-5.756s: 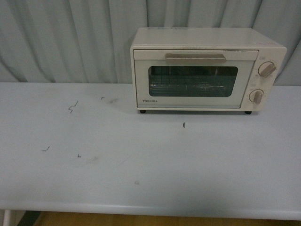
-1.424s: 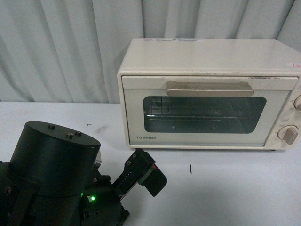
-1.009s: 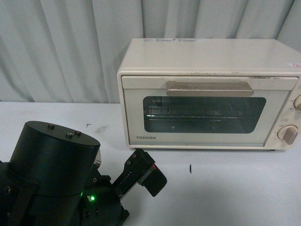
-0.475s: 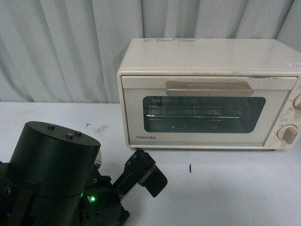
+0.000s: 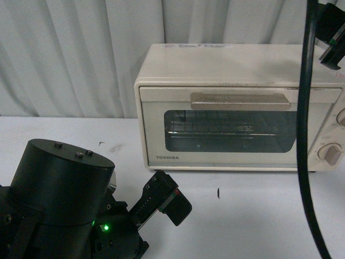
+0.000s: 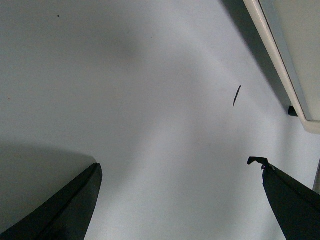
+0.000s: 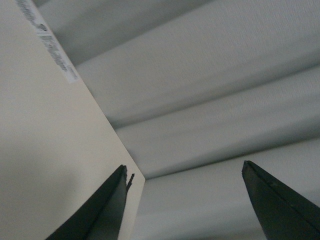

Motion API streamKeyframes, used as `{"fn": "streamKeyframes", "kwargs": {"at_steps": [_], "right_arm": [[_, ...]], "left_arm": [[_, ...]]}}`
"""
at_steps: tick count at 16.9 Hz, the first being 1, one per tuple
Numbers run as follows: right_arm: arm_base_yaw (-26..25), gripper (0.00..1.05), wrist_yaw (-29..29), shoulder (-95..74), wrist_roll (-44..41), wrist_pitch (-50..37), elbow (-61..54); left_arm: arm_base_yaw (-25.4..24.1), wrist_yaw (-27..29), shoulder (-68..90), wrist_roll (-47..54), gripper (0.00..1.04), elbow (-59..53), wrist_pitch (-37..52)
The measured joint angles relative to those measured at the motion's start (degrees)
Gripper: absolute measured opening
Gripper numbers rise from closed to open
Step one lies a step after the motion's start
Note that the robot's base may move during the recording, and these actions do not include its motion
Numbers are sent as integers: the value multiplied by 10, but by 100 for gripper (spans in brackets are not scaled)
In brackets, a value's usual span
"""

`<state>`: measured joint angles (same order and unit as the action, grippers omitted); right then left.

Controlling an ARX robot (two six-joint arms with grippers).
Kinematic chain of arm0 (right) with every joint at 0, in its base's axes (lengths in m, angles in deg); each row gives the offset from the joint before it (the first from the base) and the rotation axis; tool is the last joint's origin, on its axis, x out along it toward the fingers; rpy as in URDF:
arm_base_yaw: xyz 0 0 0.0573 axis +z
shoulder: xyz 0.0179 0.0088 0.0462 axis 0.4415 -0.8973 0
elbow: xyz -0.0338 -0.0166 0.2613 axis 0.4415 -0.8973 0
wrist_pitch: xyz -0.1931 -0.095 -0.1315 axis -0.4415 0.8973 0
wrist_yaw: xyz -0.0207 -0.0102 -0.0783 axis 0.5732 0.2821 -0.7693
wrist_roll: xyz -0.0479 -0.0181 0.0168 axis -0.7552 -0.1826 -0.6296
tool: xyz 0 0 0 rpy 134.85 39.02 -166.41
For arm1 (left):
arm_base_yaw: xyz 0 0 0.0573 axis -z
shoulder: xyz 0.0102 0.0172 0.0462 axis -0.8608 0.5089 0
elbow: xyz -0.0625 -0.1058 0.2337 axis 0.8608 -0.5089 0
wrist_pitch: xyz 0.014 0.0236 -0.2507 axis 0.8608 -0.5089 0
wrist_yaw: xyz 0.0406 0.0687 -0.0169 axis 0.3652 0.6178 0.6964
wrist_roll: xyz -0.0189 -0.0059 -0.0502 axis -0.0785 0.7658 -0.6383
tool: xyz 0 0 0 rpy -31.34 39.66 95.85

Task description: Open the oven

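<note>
At the near left, the left arm [image 5: 59, 189] sat low over the table [image 5: 259, 221]. The left gripper [image 6: 176, 162] had its jaws spread with only bare tabletop between them, near a small black mark [image 6: 236, 95] and well short of the oven's front.

The oven [image 5: 237, 70] stood at the far side of the table, right of centre, against the curtain [image 5: 70, 54]. Its door was fully shut and its handle [image 5: 239, 100] was untouched. Through the glass a wire rack [image 5: 210, 129] showed inside, and nothing could be made out on it.

At the far right, the right gripper [image 7: 184, 165] hung above the oven's top panel. Its jaws were parted and empty, with its cable [image 5: 303, 135] trailing down across the oven's right end, beside the knobs [image 5: 330, 153].

The work looked to be in the approach stage, with no grasp made. The next move probably called for the right gripper to drop down and come nearer, in front of the door. It would then shift left to the handle, close over its flat lip, and pull toward the near side and downward, following the arc of the door's bottom hinge.
</note>
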<state>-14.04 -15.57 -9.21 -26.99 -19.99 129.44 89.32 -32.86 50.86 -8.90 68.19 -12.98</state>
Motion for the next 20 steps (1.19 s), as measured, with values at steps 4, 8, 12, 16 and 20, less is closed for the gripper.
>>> {"fn": "streamKeyframes", "kwargs": {"at_steps": [4,8,12,16,20], "right_arm": [[18,38,46,-9,-116,9,-4],[21,2,98,-8,-177,65,-19],[25,2,153,-8,-195,141,-32],[28,2,163,-8,-200,161,-46],[33,2,164,-10,-200,162,-47]], "left_arm": [[0,0,0,0,98,0,0],[0,0,0,0,98,0,0],[0,0,0,0,98,0,0],[0,0,0,0,98,0,0],[0,0,0,0,98,0,0]]}}
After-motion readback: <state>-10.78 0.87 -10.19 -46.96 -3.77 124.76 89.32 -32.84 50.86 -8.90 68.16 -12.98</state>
